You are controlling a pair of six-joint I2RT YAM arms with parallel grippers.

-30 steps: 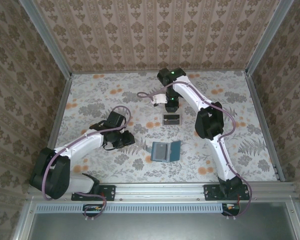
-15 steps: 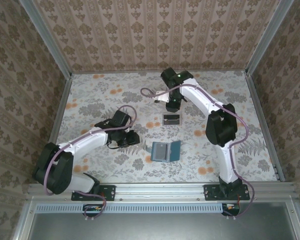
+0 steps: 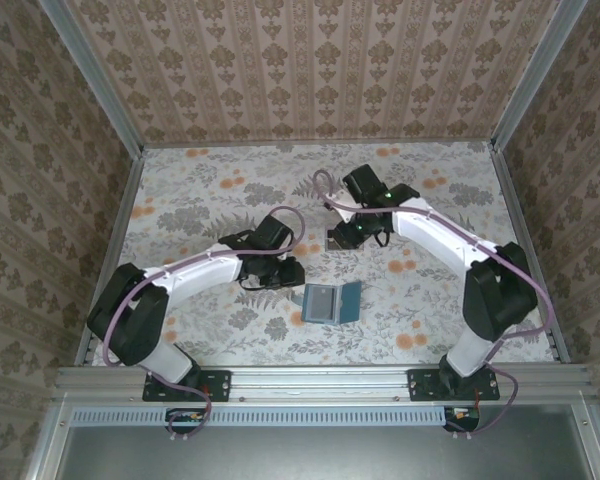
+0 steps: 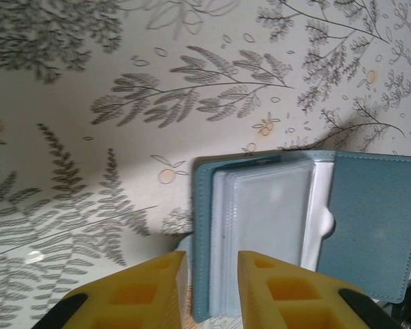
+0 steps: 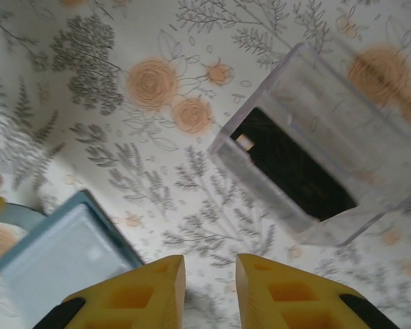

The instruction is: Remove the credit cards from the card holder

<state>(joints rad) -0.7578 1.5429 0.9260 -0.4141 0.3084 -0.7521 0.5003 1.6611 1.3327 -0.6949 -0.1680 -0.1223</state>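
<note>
The card holder [image 3: 330,302] lies open on the table, dark teal with pale grey-blue pockets [image 4: 267,226] and its flap [image 4: 377,219] spread to the right. My left gripper [image 4: 211,291] hovers at the holder's left edge, open a little with nothing gripped. It is just left of the holder in the top view [image 3: 285,272]. One dark credit card [image 5: 298,171] lies in the clear plastic tray [image 5: 329,103]. My right gripper [image 5: 211,291] hangs open and empty above the table between the tray and the holder [image 5: 68,253]. I cannot tell whether cards sit in the pockets.
The clear tray [image 3: 332,241] sits just behind the holder, partly under the right gripper [image 3: 355,232]. Patterned walls and metal rails [image 3: 115,230] enclose the flowered table on three sides.
The right arm swung from the back of the table forward over the tray, its jaws widening slightly. The left arm slid right, up to the holder's left edge.
</note>
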